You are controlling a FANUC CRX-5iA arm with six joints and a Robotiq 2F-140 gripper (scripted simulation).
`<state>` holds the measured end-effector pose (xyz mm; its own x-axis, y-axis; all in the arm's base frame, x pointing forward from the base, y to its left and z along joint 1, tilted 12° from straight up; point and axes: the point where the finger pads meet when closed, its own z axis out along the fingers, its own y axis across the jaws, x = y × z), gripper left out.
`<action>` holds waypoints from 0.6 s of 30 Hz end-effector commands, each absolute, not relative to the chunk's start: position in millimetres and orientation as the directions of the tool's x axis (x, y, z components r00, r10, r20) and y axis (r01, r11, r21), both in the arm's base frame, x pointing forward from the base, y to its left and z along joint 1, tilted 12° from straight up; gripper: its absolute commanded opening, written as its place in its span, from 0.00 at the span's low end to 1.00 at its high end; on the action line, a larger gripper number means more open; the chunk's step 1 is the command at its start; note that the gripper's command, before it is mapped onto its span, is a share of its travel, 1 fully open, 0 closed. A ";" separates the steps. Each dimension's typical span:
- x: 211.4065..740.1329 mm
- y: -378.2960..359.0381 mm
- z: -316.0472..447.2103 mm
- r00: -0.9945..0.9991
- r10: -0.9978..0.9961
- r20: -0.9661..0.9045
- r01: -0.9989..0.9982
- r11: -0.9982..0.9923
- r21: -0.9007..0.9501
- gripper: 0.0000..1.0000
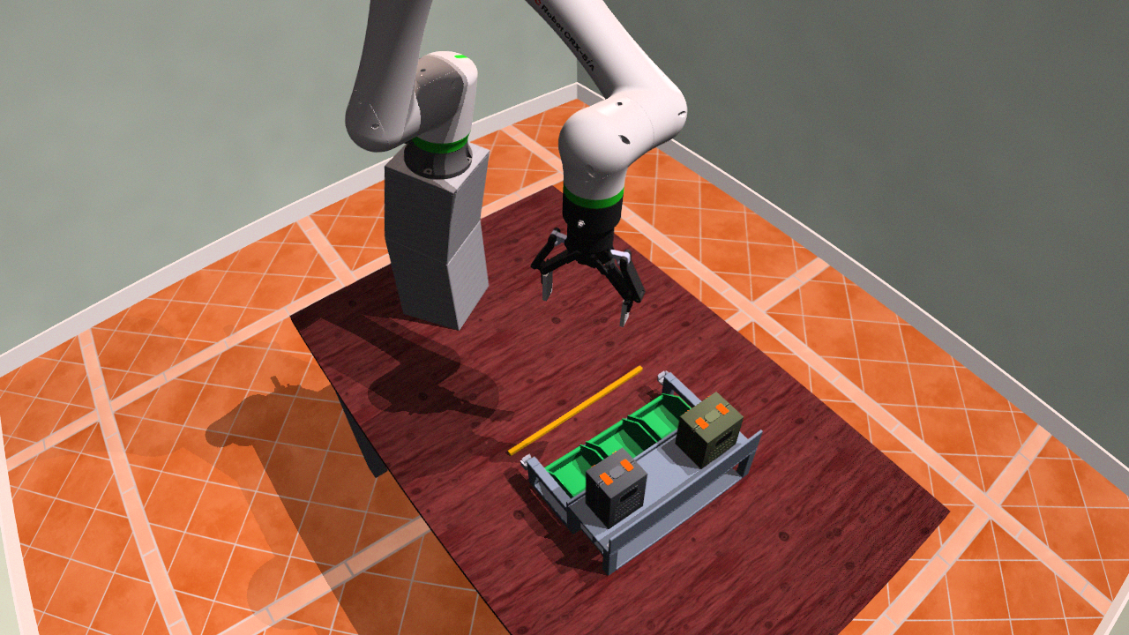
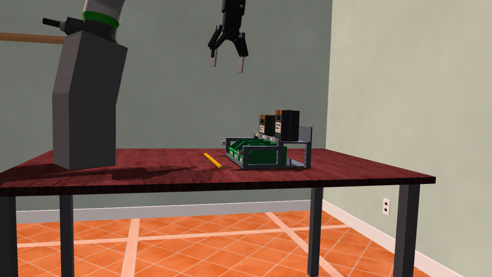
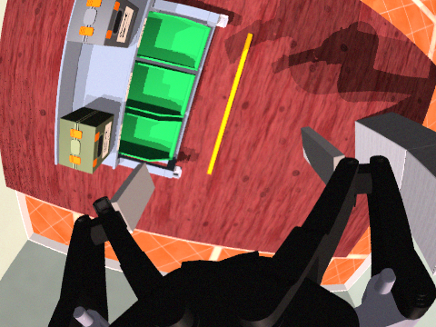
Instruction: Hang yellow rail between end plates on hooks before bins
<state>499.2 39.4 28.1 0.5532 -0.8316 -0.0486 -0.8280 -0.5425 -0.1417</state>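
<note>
The yellow rail (image 1: 574,410) lies flat on the dark red table, parallel to the front of the grey rack (image 1: 646,466) and a short gap from it. It also shows in the side view (image 2: 213,161) and the wrist view (image 3: 229,104). Two small grey hooks stick out at the rack's front corners (image 3: 223,21) (image 3: 176,173); both are bare. My gripper (image 1: 586,304) (image 2: 226,64) (image 3: 223,159) is open and empty, high above the table between the robot base and the rail.
The rack holds three green bins (image 1: 624,438) in front and two dark boxes (image 1: 616,490) (image 1: 709,428) on the shelf behind. The robot's grey pedestal (image 1: 436,236) stands at the table's far end.
</note>
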 end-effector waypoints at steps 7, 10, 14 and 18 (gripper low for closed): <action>500.7 41.1 22.8 0.536 -0.843 -0.040 -0.838 -0.526 -0.147 1.00; 500.4 44.5 3.1 0.468 -0.882 -0.050 -0.876 -0.456 -0.154 1.00; 499.9 49.6 -26.5 0.361 -0.930 -0.064 -0.923 -0.347 -0.165 1.00; 499.9 49.6 -26.5 0.361 -0.930 -0.064 -0.923 -0.347 -0.165 1.00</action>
<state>498.4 49.0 -23.7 0.3704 -0.9261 -0.0722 -0.9206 -0.3557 -0.1609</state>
